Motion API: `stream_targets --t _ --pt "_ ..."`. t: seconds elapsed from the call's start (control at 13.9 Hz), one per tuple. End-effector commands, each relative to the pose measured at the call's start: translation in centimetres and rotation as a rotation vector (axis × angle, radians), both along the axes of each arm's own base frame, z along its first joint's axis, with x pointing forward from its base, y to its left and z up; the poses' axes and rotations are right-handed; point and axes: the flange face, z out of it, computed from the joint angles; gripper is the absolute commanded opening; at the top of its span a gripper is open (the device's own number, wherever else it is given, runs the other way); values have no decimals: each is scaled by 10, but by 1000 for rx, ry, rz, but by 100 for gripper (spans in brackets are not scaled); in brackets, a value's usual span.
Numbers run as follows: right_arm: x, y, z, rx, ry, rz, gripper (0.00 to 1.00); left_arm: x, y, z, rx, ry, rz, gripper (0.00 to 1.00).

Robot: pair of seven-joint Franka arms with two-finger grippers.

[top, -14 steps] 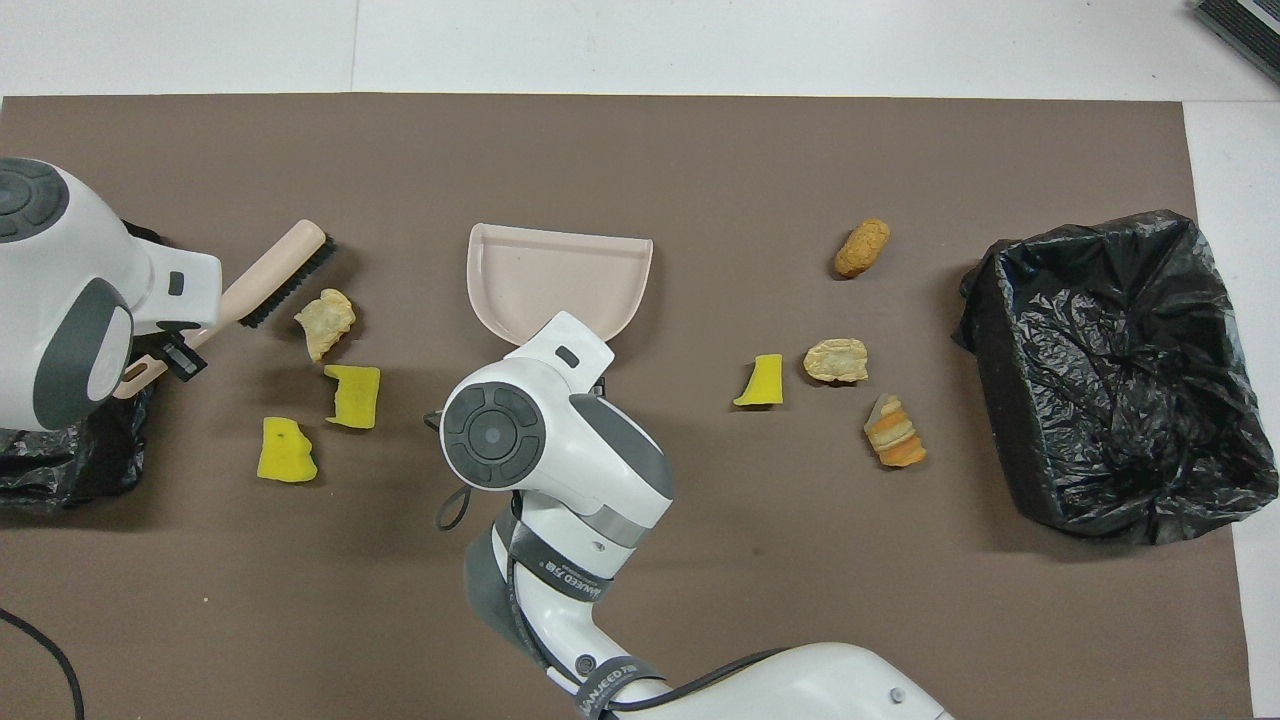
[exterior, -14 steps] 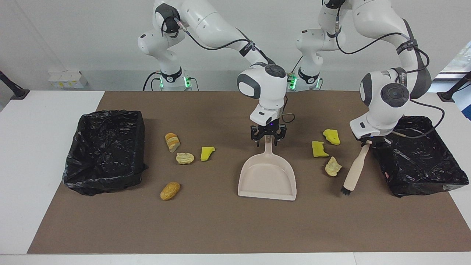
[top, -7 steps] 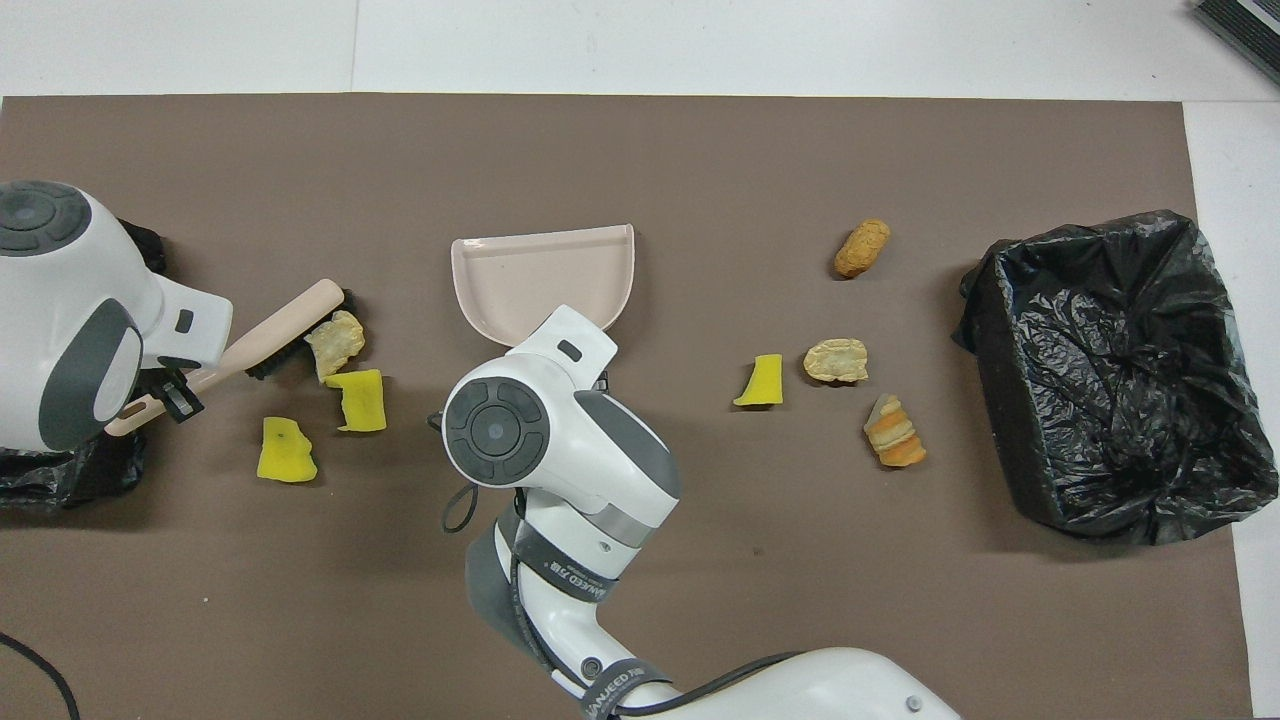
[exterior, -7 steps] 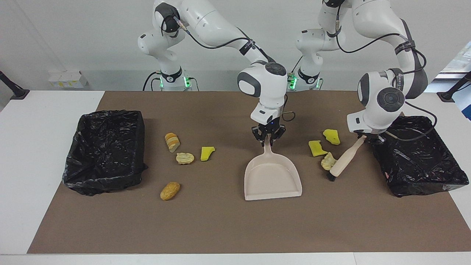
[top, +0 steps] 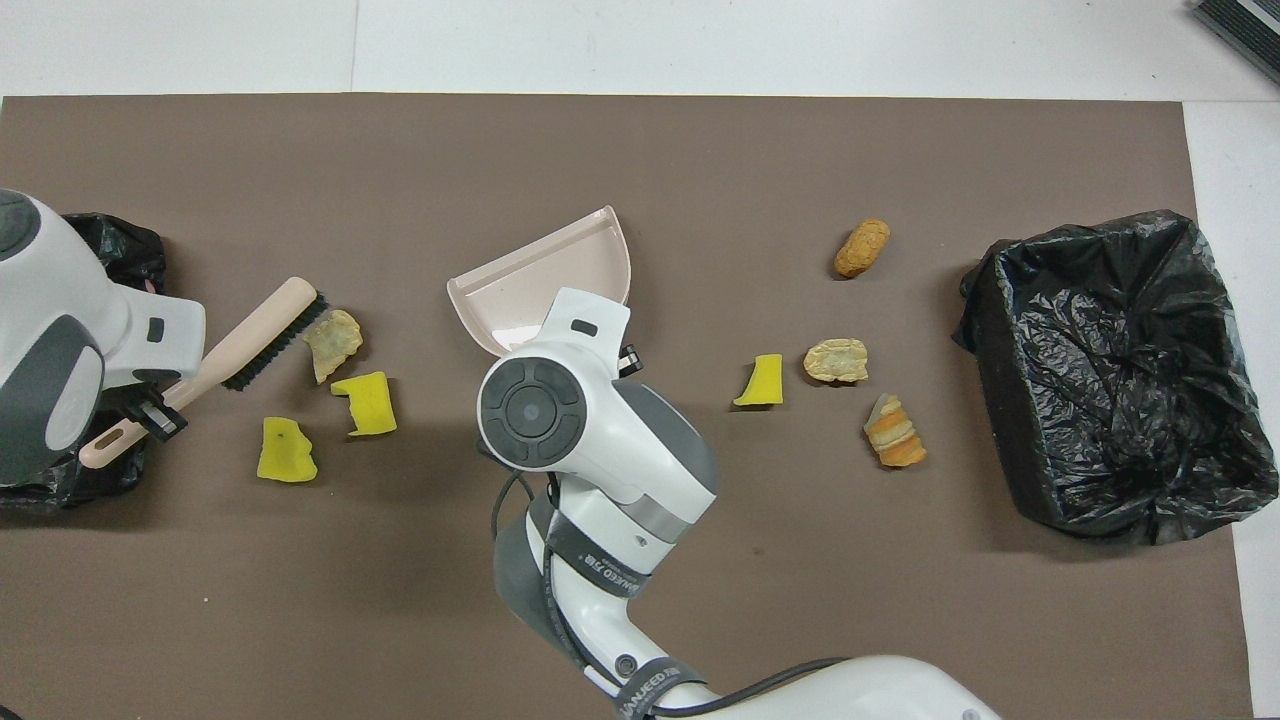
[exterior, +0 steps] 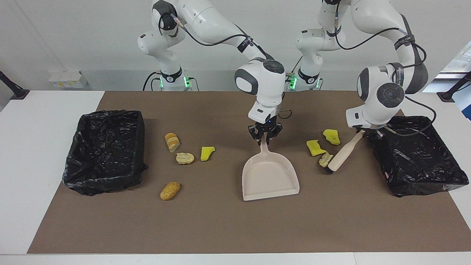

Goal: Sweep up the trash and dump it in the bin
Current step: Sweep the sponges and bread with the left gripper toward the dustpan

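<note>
Trash lies in two groups on the brown mat (exterior: 228, 228) covering the desk (exterior: 44, 169). Group toward the left arm's end: pale lump (exterior: 325, 159) (top: 334, 343) touching the black bristles of the brush (exterior: 342, 154) (top: 250, 335); yellow sponge chunk (exterior: 314, 147) (top: 366, 403) just beside that lump, nearer the robots; second yellow chunk (exterior: 332, 136) (top: 284, 451) nearer the robots again and apart from it. Group toward the right arm's end: sliced mini loaf (exterior: 172, 141) (top: 893, 431), pale lump (exterior: 185, 158) (top: 836, 360) with a yellow chunk (exterior: 207, 153) (top: 761, 381) just beside it, and brown roll (exterior: 170, 190) (top: 862, 247) alone, farthest from the robots.

Left gripper (exterior: 368, 133) (top: 150, 415) clamped on the brush handle; brush slants down with bristle end on the mat. Right gripper (exterior: 265, 134) closed on the handle of the beige dustpan (exterior: 269, 176) (top: 540, 280); pan sits mid-mat between the two groups, open mouth facing away from the robots and turned somewhat toward the left arm's end. Pan holds no trash.

Black-bag-lined bin (exterior: 106, 151) (top: 1110, 370) at the right arm's end; second lined bin (exterior: 417, 156) (top: 110, 245) at the left arm's end, beside the left gripper.
</note>
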Motion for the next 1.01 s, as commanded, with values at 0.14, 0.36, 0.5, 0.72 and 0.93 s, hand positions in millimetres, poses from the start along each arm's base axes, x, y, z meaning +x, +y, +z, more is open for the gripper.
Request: stream_targets --t 0.14,0.36,0.5,0.72,0.93 --pt "5 -52 0 -38 69 252 0 -65 15 -3 50 -106 321 0" --pt "11 -77 -13 -15 121 398 0 -104 10 -19 105 -160 551 0" --pt "14 -84 -15 -18 127 405 0 -117 4 -23 156 -189 728 0" --pt "13 -87 -20 -25 143 402 29 -134 -9 -25 195 -178 784 0" --pt "4 -92 -24 -37 168 404 33 -148 -18 -43 168 -129 930 0"
